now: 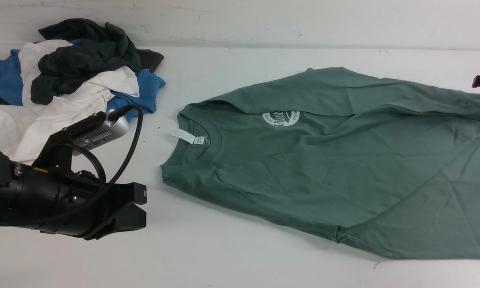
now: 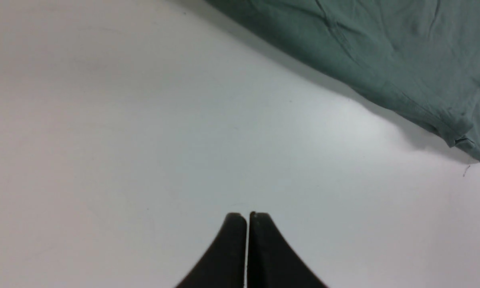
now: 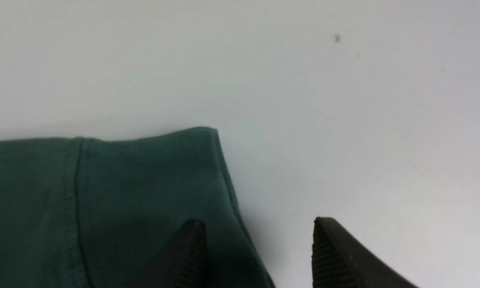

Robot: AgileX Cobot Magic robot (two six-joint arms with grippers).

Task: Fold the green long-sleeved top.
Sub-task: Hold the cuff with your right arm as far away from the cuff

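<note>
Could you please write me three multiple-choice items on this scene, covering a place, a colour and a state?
1. Where does the clothes pile lie relative to the top?
A. On it
B. To its left
C. To its right

2. What colour is the logo?
A. Red
B. Black
C. White

3. The left gripper is:
A. Shut and empty
B. Open
C. Shut on the top

Answers:
1 B: the pile sits at the far left, apart from the top.
2 C: the round print is white on green.
3 A: its jaws meet over bare table.
</note>
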